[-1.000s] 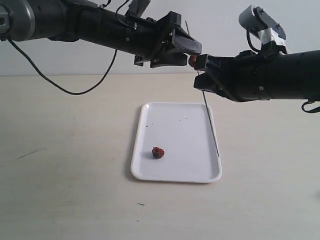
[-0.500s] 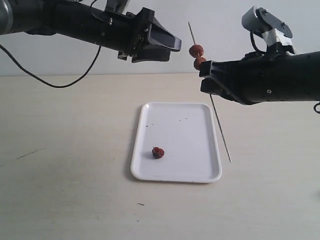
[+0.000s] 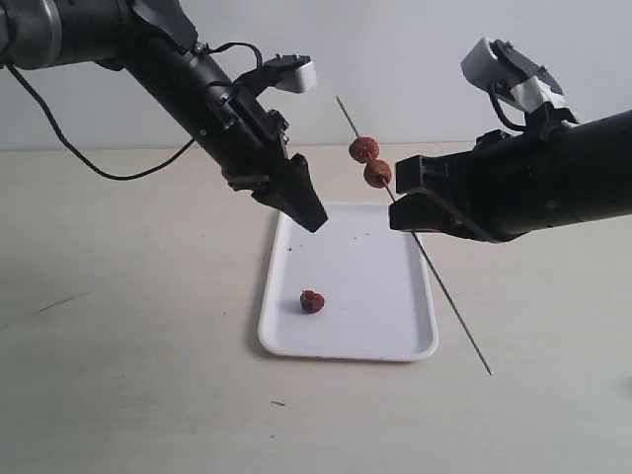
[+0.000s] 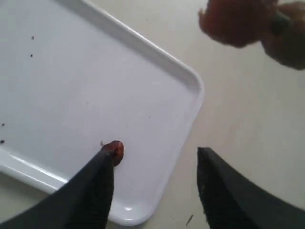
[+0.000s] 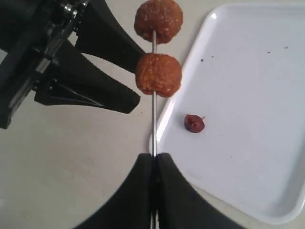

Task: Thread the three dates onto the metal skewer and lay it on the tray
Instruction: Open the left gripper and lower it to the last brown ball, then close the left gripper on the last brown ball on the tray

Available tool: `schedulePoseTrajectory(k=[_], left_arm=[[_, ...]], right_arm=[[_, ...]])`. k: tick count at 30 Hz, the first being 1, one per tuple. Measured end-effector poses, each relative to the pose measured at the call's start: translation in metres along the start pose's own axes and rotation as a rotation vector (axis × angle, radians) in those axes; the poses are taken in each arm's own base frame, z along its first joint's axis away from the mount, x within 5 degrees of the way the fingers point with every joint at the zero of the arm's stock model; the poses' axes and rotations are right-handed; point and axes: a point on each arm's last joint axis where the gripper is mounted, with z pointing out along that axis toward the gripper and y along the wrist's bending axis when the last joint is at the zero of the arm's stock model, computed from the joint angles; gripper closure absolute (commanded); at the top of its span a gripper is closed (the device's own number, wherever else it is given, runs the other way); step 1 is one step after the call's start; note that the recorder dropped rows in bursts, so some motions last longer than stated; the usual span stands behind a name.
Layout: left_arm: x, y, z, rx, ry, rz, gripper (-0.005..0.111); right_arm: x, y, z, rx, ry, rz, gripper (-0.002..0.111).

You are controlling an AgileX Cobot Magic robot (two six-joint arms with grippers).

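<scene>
Above the tray (image 3: 367, 265), left hand (image 3: 312, 219) angles down spread; right hand (image 5: 153, 160) pinches the skewer (image 3: 449, 299).

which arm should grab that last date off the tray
Left, probably. The left claw is open, hanging over the tray and pointed down near the loose date. The right claw is shut on the skewer carrying two dates, so it is busy.

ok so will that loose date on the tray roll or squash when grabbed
It would probably roll a little if nudged: the date is small and roundish on the smooth tray. It is likely light, judging by its size beside the tray. Its lumpy skin suggests some give, so a hard pinch may squash it.
</scene>
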Motion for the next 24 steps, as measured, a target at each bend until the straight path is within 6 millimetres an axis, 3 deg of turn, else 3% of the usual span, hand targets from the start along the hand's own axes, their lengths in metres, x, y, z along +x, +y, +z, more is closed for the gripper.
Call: schedulePoseTrajectory(k=[7,11,17,24], left_arm=[[-0.003,-0.011,0.01,-0.014,0.056,0.05,0.054],[-0.003,-0.023,0.037,-0.09,0.18,0.11,0.054],[0.004,-0.025,0.076,-0.183,0.333,0.201,0.054],[0.002,-0.019,0.081,-0.229,0.299,0.162,0.054]], right_arm=[[-0.001,-0.011,-0.001,0.121,-0.01,-0.004,0.108],[0.0,-0.013,-0.001,0.138,0.003,-0.03,0.108],[0.001,-0.014,-0.001,0.151,0.018,-0.058,0.108],[0.001,-0.014,-0.001,0.156,0.021,-0.067,0.108]])
